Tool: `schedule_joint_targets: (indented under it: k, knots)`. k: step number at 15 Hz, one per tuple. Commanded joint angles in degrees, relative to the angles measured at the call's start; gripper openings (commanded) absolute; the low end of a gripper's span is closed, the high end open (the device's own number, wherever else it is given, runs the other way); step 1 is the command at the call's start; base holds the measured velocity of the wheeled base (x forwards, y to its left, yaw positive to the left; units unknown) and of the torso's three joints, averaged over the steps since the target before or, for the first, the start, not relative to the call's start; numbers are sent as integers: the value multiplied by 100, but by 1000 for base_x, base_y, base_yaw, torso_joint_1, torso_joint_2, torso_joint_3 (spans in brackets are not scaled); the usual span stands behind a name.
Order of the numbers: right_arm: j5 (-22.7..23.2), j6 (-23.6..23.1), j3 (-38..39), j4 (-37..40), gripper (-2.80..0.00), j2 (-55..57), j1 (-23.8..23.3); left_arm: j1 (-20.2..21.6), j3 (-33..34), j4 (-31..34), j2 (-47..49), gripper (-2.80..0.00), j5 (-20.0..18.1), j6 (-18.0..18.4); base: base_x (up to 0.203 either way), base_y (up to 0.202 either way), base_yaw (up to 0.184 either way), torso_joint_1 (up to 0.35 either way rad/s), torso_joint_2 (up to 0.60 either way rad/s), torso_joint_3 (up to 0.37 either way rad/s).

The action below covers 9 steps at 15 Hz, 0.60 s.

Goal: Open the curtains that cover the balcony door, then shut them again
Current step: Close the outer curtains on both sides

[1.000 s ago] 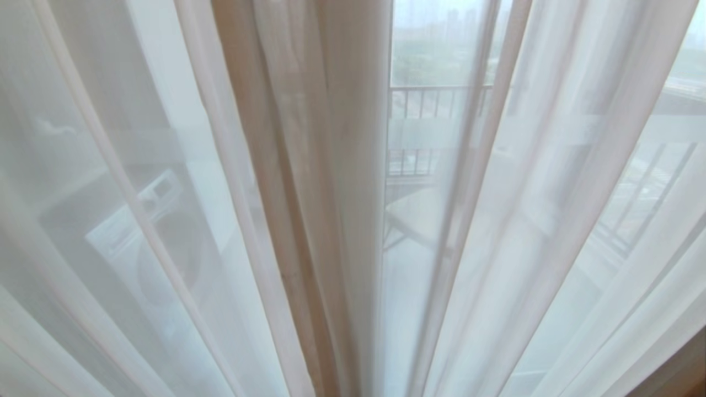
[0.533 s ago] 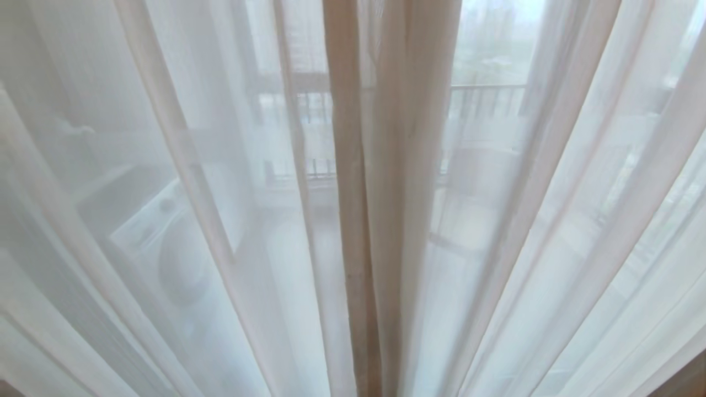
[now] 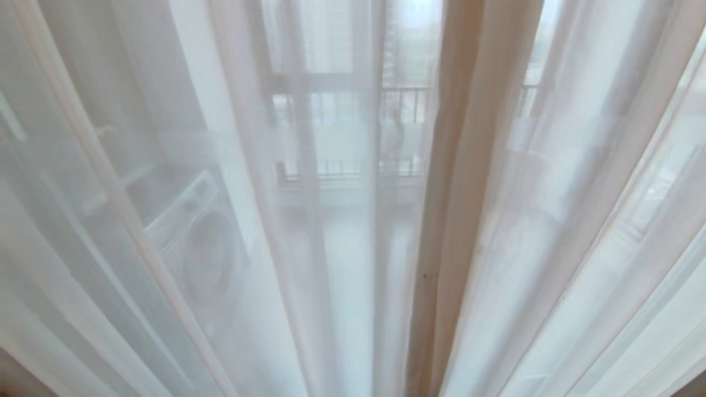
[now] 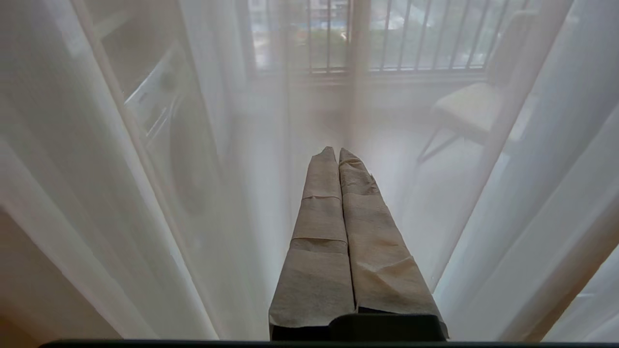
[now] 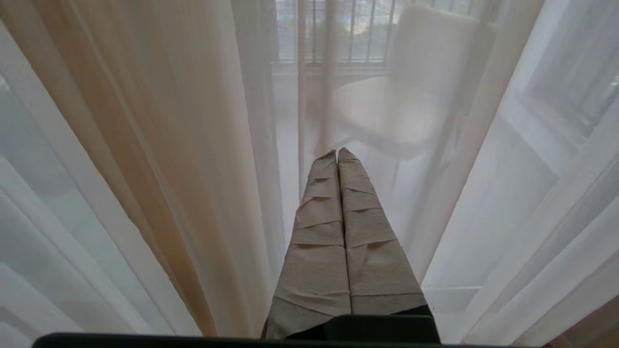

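Observation:
The curtains fill the head view: thin white sheers [image 3: 165, 220] hang in pleats, with a denser beige bunch of folds [image 3: 458, 193] right of centre. The balcony door's dark frame [image 3: 310, 182] shows dimly through them. Neither arm appears in the head view. In the left wrist view my left gripper [image 4: 337, 151], its fingers wrapped in tan tape, is shut on nothing and points at the sheers [image 4: 96, 169]. In the right wrist view my right gripper [image 5: 337, 152] is likewise shut and empty, with the beige folds [image 5: 159, 145] hanging beside it. Whether either fingertip touches the fabric I cannot tell.
Behind the sheers on the balcony stand a white washing machine [image 3: 204, 248] at the left, a pale chair [image 5: 387, 111] at the right, and a barred railing [image 3: 353, 105] at the back. A strip of brown floor [image 3: 696, 386] shows at the lower right corner.
The whole head view has shifted, so the camera has moved: the beige folds have gone from left of centre to right of centre in the picture. The sheers still cover the glass.

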Motion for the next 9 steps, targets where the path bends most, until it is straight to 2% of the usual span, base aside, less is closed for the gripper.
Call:
schedule_joint_targets:
  k: [1,9]
  knots:
    - [2,-4,0,-1,-280,-1,-2,-1,2,-2,-10,-280,0,-2,0,189,0,4,4,0]
    - [-7,13,0,-1,-280,-1,-3,-1,2,-2,-10,-280,0,-2,0,190,14,1,3,3]
